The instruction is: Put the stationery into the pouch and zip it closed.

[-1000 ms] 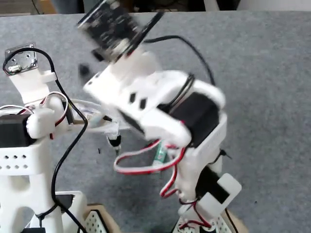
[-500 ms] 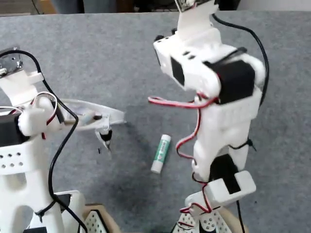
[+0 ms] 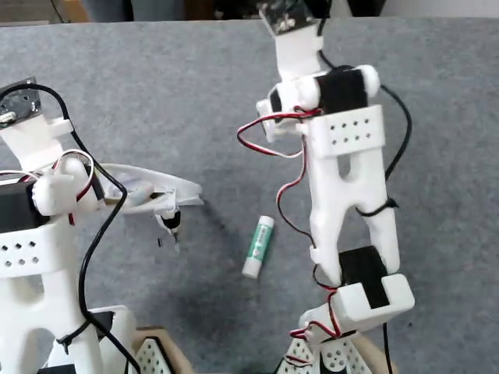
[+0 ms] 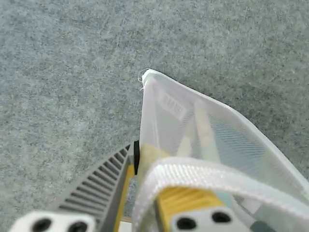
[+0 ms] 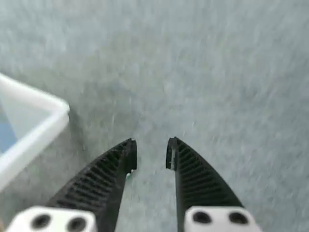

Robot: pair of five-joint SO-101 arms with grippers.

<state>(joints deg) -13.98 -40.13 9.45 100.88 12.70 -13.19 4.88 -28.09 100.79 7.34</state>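
My left gripper (image 4: 137, 157) is shut on the edge of the translucent white pouch (image 4: 203, 130), which holds several pieces of stationery and hangs a little above the table. In the high view the pouch (image 3: 160, 188) juts out from the left arm, with a dark zipper pull (image 3: 170, 222) dangling under it. A white glue stick with a green label (image 3: 258, 247) lies on the grey mat between the two arms, apart from both. My right gripper (image 5: 150, 152) hangs open over bare mat with nothing between its fingers. The right arm (image 3: 347, 179) stretches up toward the far side of the table.
A corner of the pouch lies beside the right gripper. Grey mat (image 3: 156, 86) covers the table. The arm bases stand at the near edge.
The right arm has swung up and away from above the pouch toward the far side, uncovering the glue stick. The left arm and the pouch have barely moved.
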